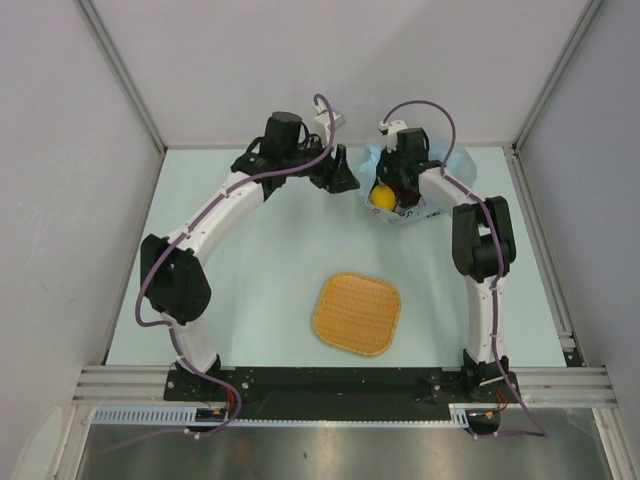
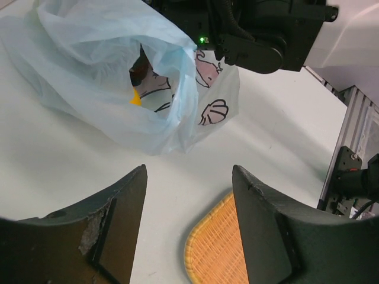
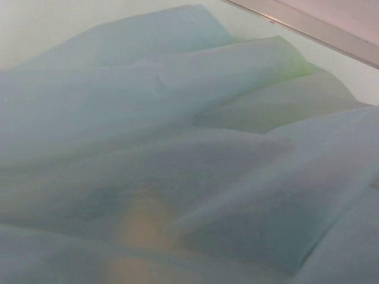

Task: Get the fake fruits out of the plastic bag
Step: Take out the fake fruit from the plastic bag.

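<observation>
The pale blue plastic bag (image 1: 430, 190) lies at the back right of the table. A yellow lemon (image 1: 383, 197) shows at its mouth. My right gripper (image 1: 398, 182) is down in the bag's mouth right beside the lemon; its fingers are hidden. The right wrist view is filled with bag film (image 3: 177, 118), with a yellow blur (image 3: 139, 225) behind it. My left gripper (image 1: 340, 178) is open and empty just left of the bag. In the left wrist view the gripper (image 2: 189, 177) is short of the bag (image 2: 89, 71), and a bit of yellow fruit (image 2: 136, 99) shows inside. A dark red fruit also shows in the bag.
A woven orange tray (image 1: 357, 313) lies at the middle front of the table; it also shows in the left wrist view (image 2: 216, 248). White walls stand at the left, right and back. The right arm's black wrist (image 2: 260, 29) hangs over the bag.
</observation>
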Robot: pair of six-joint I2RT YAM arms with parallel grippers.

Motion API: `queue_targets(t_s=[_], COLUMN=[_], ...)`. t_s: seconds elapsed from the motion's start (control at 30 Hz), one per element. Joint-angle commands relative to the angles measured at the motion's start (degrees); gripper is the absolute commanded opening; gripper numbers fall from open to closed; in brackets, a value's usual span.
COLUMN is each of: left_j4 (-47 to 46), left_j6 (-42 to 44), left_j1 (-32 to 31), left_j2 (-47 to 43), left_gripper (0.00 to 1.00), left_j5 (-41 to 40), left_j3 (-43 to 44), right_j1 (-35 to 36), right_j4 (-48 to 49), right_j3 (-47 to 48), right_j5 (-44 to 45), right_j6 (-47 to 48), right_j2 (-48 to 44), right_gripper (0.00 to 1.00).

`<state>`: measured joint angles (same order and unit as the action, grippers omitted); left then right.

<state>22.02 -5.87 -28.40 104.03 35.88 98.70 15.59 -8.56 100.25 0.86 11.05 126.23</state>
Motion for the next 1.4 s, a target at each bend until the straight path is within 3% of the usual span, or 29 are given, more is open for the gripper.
queue_targets(t_s=[0.0, 0.57, 0.77, 0.87, 1.07, 1.37], left_j4=[-0.4, 0.0, 0.0, -0.1, -0.8, -2.4], left_j6=[1.9, 2.4, 2.6, 2.8, 2.3, 0.0], left_j1=[0.3, 0.3, 0.3, 0.3, 0.5, 1.3], left_j2=[-3.4, -3.7, -4.1, -4.4, -4.5, -4.5], left_gripper=[0.65, 0.65, 0.66, 0.66, 0.66, 0.66], left_j5=[-1.2, -2.0, -2.4, -2.7, -2.3, 3.7], left_j3=[-1.0, -1.8, -2.3, -2.4, -1.8, -1.7], right_j1=[0.8, 0.2, 0.2, -0.1, 0.0, -2.8], right_j4=[0.6, 1.8, 2.1, 1.4, -5.1, -7.0], right_j3=[0.4, 0.2, 0.6, 1.2, 0.9, -16.4], right_j5=[2.6, 7.4, 5.8, 4.2, -0.3, -19.6], right_j6=[-0.4, 6.3, 8.7, 7.2, 5.4, -0.1], right_j2=[0.1, 4.9, 3.1, -0.9, -11.1, -27.9], right_gripper=[0.84, 0.86, 0.52, 0.43, 0.38, 0.36])
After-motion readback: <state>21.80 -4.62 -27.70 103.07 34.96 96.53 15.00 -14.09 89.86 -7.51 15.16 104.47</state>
